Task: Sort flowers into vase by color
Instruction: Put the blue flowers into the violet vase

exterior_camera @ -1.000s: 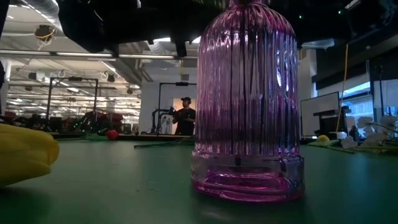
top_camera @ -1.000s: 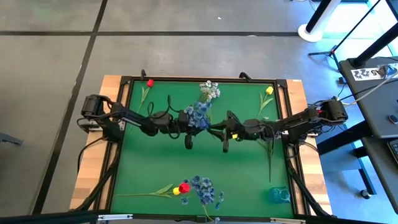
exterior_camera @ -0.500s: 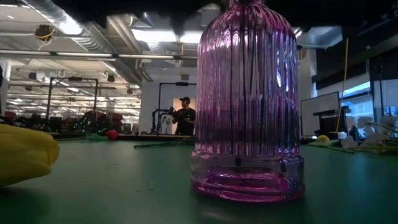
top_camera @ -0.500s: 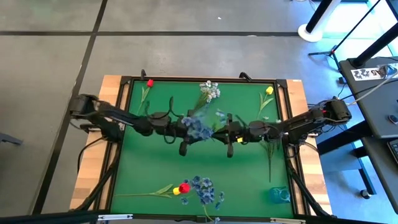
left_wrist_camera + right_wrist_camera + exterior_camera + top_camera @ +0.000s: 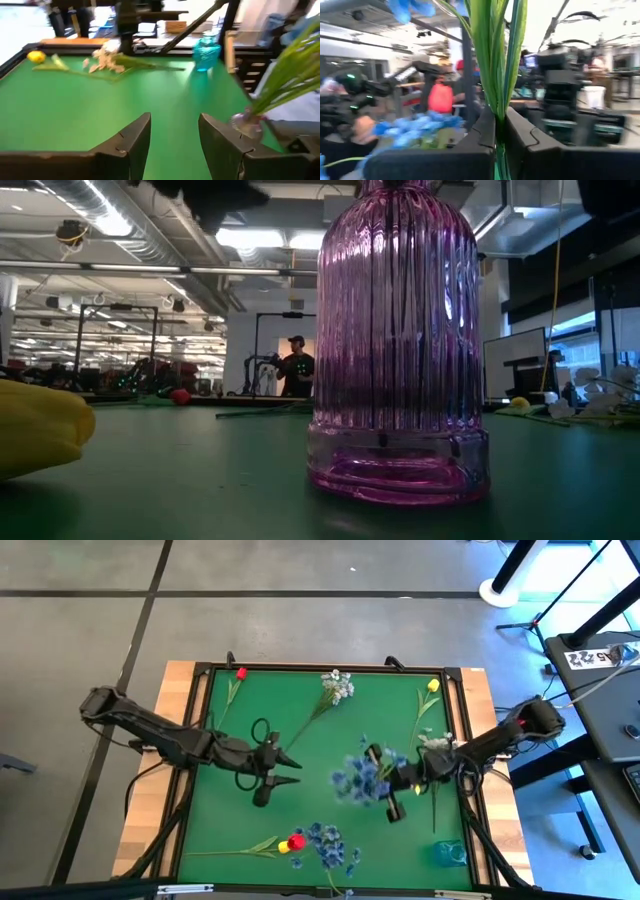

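At the table's near edge a purple vase (image 5: 398, 340) already holds blue blossoms (image 5: 330, 843), while farther back the right gripper (image 5: 385, 783) pinches a blue flower spray (image 5: 362, 778) by its stem and the left gripper (image 5: 272, 773) hangs spread apart, holding nothing.

Green felt counter (image 5: 300, 730) framed in pale wood. Ribbed translucent purple-pink glass vase (image 5: 398, 340). Small teal glass vase (image 5: 449, 853). Blue blossom spray (image 5: 362, 780) on bright green stems in the dark right claw (image 5: 500, 131). Red tulip bud (image 5: 241, 673); yellow tulip bud (image 5: 433, 685).
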Tool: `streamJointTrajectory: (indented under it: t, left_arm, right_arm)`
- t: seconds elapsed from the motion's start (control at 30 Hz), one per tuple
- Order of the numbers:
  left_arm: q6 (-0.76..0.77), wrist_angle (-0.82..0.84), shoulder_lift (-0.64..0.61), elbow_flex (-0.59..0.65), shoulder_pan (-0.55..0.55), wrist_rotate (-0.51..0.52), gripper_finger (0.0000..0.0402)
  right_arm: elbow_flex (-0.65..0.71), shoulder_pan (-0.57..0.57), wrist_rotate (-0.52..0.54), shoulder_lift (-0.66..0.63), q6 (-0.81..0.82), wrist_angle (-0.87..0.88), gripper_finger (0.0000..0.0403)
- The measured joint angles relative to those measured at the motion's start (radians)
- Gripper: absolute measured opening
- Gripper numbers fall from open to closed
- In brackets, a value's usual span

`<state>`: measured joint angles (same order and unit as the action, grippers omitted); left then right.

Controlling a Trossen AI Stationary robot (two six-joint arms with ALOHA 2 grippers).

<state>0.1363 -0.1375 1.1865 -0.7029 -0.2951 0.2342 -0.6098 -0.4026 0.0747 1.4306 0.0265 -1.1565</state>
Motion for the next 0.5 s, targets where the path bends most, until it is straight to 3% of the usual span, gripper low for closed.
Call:
streamJointTrajectory:
  t: [0.13, 0.4, 0.5]
  left_arm:
    - [0.048, 0.036, 0.0, 0.018, -0.041, 0.111, 0.0156]
    - [0.133, 0.02, 0.026, 0.02, -0.153, 0.115, 0.0151]
    - [0.15, -0.039, 0.059, 0.02, -0.193, 0.118, 0.0151]
  right_arm:
    - [0.0, -0.073, 0.039, 0.09, 0.003, -0.12, 0.0018]
    - [-0.002, -0.136, 0.064, 0.246, 0.02, -0.405, 0.0014]
    - [-0.035, -0.135, 0.074, 0.303, 0.033, -0.405, 0.0016]
